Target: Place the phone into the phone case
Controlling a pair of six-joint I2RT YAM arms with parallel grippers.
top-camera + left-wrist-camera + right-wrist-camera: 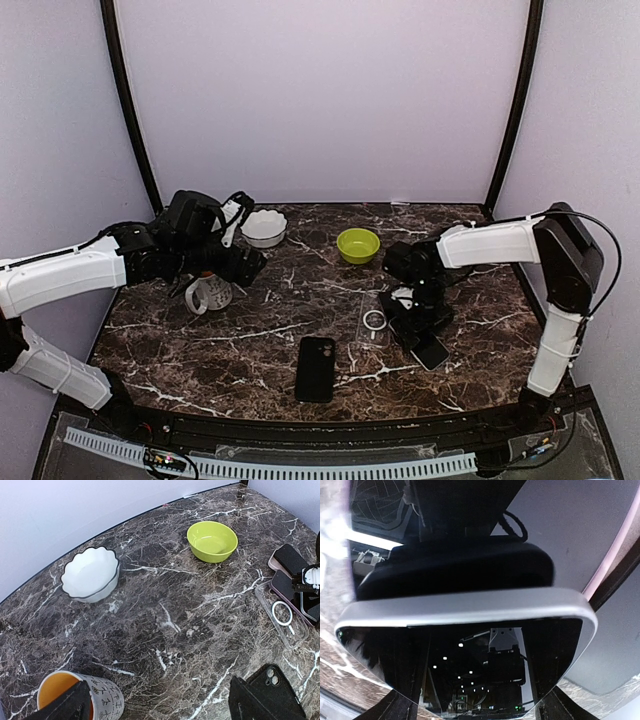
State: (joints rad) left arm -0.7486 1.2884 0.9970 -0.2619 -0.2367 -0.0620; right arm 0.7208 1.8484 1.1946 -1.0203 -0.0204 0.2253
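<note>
— Phone [432, 352] from above: my right jaws hold it, tilted, just beside the clear case [374, 320]. Left jaws?
— Left wrist shows them wide, empty, near the mug [102, 697]; I'd leave them there.
— Right wrist: the phone fills it, pinched by its edges. I'd level it, seat one corner in the case, then press flat.
— Bench [200, 345] is veined marble, likely slick; walls plain lilac.

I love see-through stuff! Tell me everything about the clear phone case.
The clear phone case looks like see-through plastic, a rounded rectangle with a white ring in its middle. It lies flat and empty on the dark marble table, close beside the right hand.
</note>
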